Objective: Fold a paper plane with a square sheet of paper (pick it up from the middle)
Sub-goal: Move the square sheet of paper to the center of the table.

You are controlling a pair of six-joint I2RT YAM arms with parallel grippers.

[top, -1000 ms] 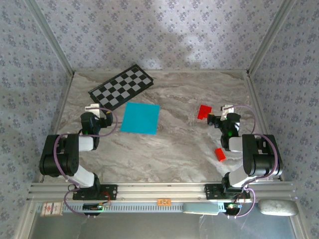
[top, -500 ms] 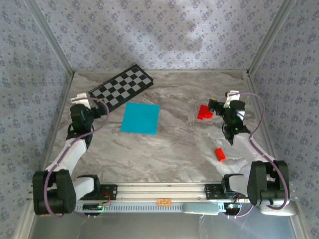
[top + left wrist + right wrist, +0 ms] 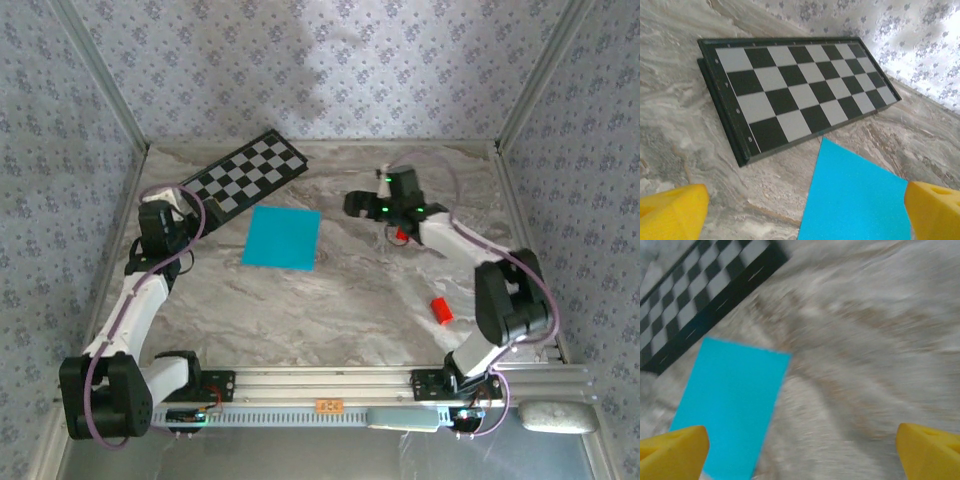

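The square sheet of paper (image 3: 282,238) lies flat on the marble table, cyan face up and unfolded. My left gripper (image 3: 190,207) hovers just left of it, near the checkered board's near end, and stands open. In the left wrist view its yellow fingertips (image 3: 671,212) spread wide, with the paper (image 3: 860,200) reaching in from the right. My right gripper (image 3: 352,205) hangs a short way right of the sheet's far right corner, open and empty. The right wrist view is motion-blurred, with the paper (image 3: 730,410) at lower left between the gripper's spread fingertips (image 3: 932,450).
The black-and-white checkered board (image 3: 245,175) lies slanted just beyond the paper, its near edge close to the sheet's far corner. One red block (image 3: 441,310) sits at near right; another (image 3: 401,235) peeks out under the right arm. Patterned walls enclose the table.
Both arms unfolded from their tucked poses. The right arm swung left across the table toward the paper. The left gripper shifted slightly. The paper has not moved.
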